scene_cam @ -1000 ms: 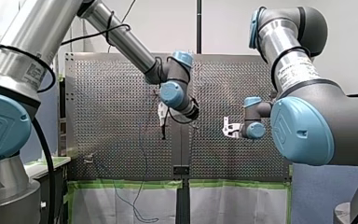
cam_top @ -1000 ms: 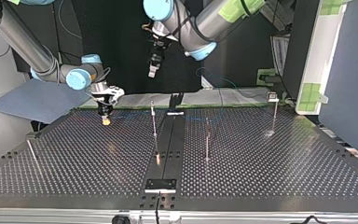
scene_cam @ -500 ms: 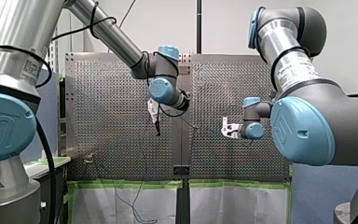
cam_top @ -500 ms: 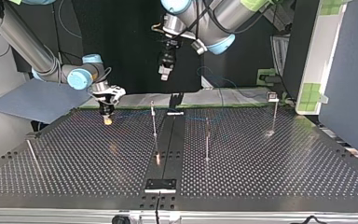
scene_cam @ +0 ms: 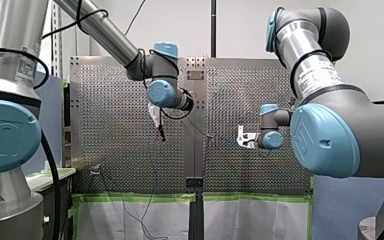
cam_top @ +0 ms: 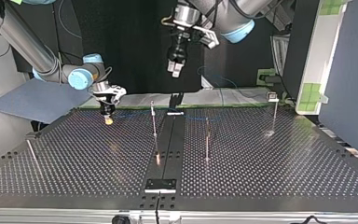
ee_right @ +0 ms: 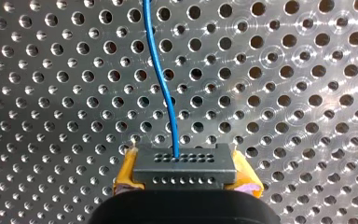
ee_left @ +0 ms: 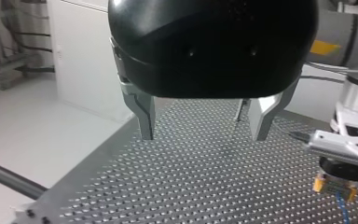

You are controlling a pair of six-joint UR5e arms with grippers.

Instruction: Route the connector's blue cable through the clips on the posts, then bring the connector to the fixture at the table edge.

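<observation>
Holding connector (ee_right: 185, 168) — right gripper (cam_top: 106, 119) jaws clamped on it | left gripper (ee_left: 203, 134) jaws apart

Front view: behind the arms (scene_cam: 105, 31), facing over the counter (scene_cam: 115, 125). Top view: opposite, high, facing back. Right wrist: tight on connector (ee_right: 185, 168). Left wrist and top share my right end effector (ee_left: 335, 189).
</observation>
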